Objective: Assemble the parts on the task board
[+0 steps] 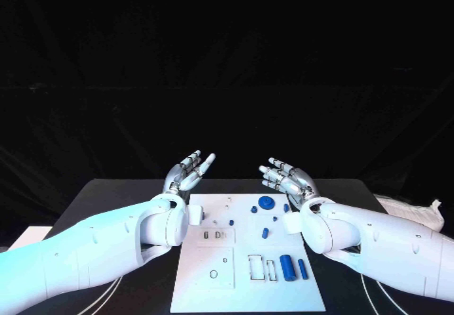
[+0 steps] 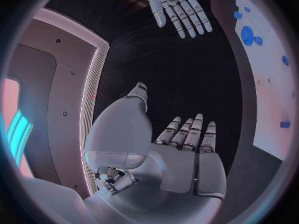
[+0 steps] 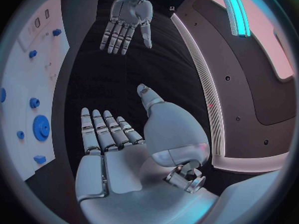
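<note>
Both my hands hover empty, fingers spread: left hand (image 1: 188, 170), right hand (image 1: 287, 178). Blue parts (image 1: 287, 268) lie on the task board (image 1: 213, 292), nearer my right hand, long axes pointing away from me

The left hand (image 1: 186, 172) is raised with its fingers spread and holds nothing. The right hand (image 1: 287, 178) is raised opposite it, also spread and holding nothing. Between and below the two hands lies the white task board (image 1: 210, 293) on the black table (image 1: 113, 197). Just beside the right hand sits a round blue gear (image 1: 268, 202), and below that hand's wrist lie two blue cylinders (image 1: 287, 268), resting beside two empty recesses. Beyond the right forearm lies a white crumpled bag (image 1: 413, 211).
</note>
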### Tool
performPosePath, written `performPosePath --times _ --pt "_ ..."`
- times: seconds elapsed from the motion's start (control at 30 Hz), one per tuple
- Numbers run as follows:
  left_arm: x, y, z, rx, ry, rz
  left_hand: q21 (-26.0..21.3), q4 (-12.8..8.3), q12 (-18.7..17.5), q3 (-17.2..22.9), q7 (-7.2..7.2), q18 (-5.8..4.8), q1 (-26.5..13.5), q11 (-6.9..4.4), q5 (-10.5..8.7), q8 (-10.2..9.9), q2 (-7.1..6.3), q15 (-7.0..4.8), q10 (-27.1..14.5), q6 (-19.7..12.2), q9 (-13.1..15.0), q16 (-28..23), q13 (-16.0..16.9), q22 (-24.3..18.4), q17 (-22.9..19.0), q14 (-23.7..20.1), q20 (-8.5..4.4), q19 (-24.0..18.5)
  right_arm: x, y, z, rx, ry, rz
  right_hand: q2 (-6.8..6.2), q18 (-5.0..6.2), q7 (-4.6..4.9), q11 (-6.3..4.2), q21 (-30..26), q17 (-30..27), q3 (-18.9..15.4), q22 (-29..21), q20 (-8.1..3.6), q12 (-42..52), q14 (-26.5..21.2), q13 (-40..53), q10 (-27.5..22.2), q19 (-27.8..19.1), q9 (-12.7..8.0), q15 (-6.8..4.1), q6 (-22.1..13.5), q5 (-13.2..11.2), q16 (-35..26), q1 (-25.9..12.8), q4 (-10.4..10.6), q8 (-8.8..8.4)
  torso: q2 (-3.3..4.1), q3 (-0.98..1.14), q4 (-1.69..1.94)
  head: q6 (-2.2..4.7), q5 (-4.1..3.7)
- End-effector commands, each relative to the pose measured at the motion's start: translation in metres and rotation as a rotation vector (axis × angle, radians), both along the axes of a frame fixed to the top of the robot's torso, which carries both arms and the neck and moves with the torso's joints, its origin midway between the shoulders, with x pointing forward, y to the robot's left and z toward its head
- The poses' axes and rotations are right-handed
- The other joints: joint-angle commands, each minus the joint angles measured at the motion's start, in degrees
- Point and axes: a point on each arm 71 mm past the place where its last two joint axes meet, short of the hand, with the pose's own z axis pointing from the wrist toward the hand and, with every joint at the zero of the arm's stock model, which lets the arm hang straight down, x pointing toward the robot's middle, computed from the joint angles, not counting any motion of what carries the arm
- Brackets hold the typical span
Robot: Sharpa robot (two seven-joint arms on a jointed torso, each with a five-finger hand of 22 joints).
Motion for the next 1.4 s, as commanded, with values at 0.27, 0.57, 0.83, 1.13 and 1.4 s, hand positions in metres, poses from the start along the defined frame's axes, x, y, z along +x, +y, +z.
performPosePath --times 0.27,0.57,0.83,1.13,1.4 --pt "0.003 0.011 0.001 -0.049 -0.018 -0.026 12.8 -0.9 7.4 0.9 6.15 2.69 5.6 1.30 0.09 4.0 2.90 -0.43 32.0 18.4 2.1 8.9 3.0 6.6 3.9 29.4 0.33 28.2 0.007 -0.009 0.003 -0.180 -0.127 0.159 1.44 4.86 6.80 -1.94 6.4 1.5 4.0 2.8 0.15 3.6 26.7 1.5 27.3 18.4 1.7 -2.75 23.4 0.5 3.9 9.0 -6.0 3.15 0.39 0.02 -0.13 -0.07 -0.51" --pt "-0.004 0.025 0.004 -0.075 0.006 -0.056 20.6 -3.4 9.5 -0.4 4.16 4.29 8.6 -2.86 -0.12 7.4 4.59 -5.56 46.1 38.2 2.9 12.5 2.6 9.3 6.8 45.5 -3.11 43.3 0.013 -0.019 0.018 -0.345 -0.270 0.158 -0.71 5.69 5.04 -4.34 10.4 1.5 10.7 3.7 -1.69 2.8 36.1 1.2 35.4 24.8 1.9 -5.47 36.2 -0.7 4.2 8.3 -7.9 2.88 2.02 0.24 -0.40 0.30 -0.65" --pt "-0.018 0.031 0.012 -0.106 0.029 -0.118 22.6 -4.8 8.5 -1.2 3.30 4.24 9.9 -4.21 -0.09 7.0 5.15 -7.24 51.1 42.1 2.5 12.7 2.8 10.0 10.0 51.0 -4.88 47.7 0.019 -0.026 0.034 -0.565 -0.397 0.180 -3.20 5.63 3.86 -5.98 15.8 2.1 13.8 6.2 -4.81 2.0 44.9 1.3 40.9 29.8 2.0 -8.29 39.8 -1.6 5.4 8.5 -9.0 2.46 4.33 0.24 -0.37 0.99 -1.01" --pt "-0.038 0.032 0.027 -0.144 0.038 -0.193 22.9 -5.1 7.7 -1.4 3.37 4.20 10.2 -4.18 -0.09 6.5 5.19 -7.32 51.1 42.1 2.4 12.4 2.7 10.2 10.8 51.5 -5.05 48.4 0.024 -0.027 0.046 -0.859 -0.471 0.216 -4.84 5.51 2.52 -7.83 27.3 4.5 12.1 13.1 -8.55 1.5 55.6 1.3 44.7 34.7 2.0 -11.54 42.3 -2.7 8.2 10.0 -9.6 2.27 7.21 0.06 -0.09 1.51 -1.79" --pt "-0.055 0.027 0.042 -0.179 0.035 -0.256 22.9 -5.5 7.0 -1.5 3.45 4.10 10.3 -4.05 -0.08 6.0 5.34 -7.15 51.0 42.0 2.3 11.7 2.6 10.2 11.2 51.0 -5.01 48.3 0.026 -0.017 0.059 -1.156 -0.537 0.269 -6.29 5.44 1.06 -9.24 40.1 11.7 11.9 21.1 -10.78 1.4 61.8 1.3 45.3 37.7 1.9 -14.06 42.9 -4.4 19.4 9.1 -8.4 2.09 9.93 0.03 0.37 2.26 -2.42"
